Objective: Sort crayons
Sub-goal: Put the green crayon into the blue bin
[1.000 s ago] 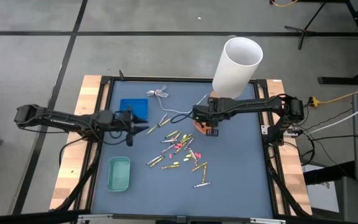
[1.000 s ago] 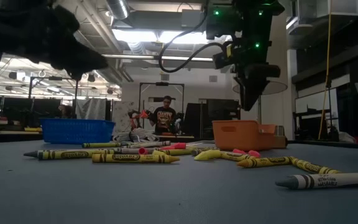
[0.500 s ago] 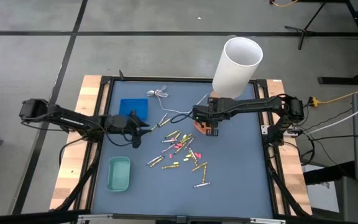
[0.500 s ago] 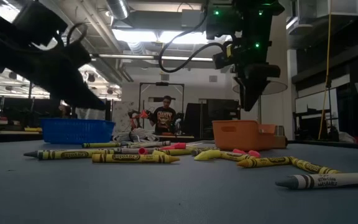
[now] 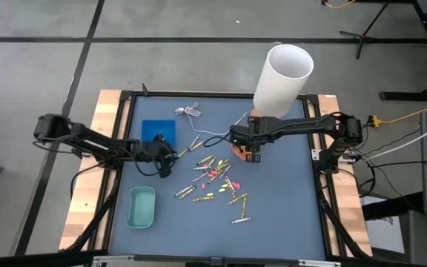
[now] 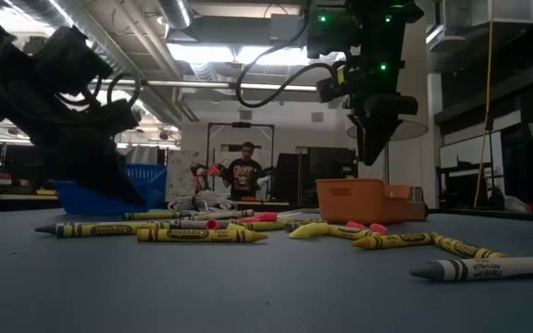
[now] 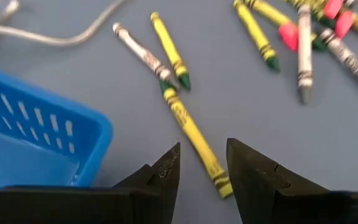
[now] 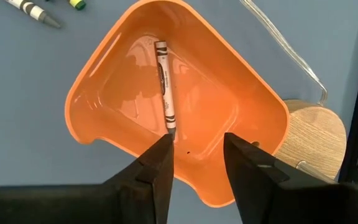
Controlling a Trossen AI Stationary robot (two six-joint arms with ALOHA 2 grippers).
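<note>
Now my left gripper (image 7: 202, 169) hangs open over a yellow crayon (image 7: 194, 137) beside the blue basket (image 7: 36, 146); my right gripper (image 8: 197, 155) waits open above the orange tray (image 8: 114, 134).

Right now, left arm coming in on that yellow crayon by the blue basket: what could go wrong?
1. The left gripper is open astride the yellow crayon, which lies slanted across the gap; closing may skid or spin it instead of pinching it.
2. The blue basket sits right beside one finger; descending could nudge it.
3. Another yellow crayon and a white crayon touch the target's far tip and may drag along.
</note>
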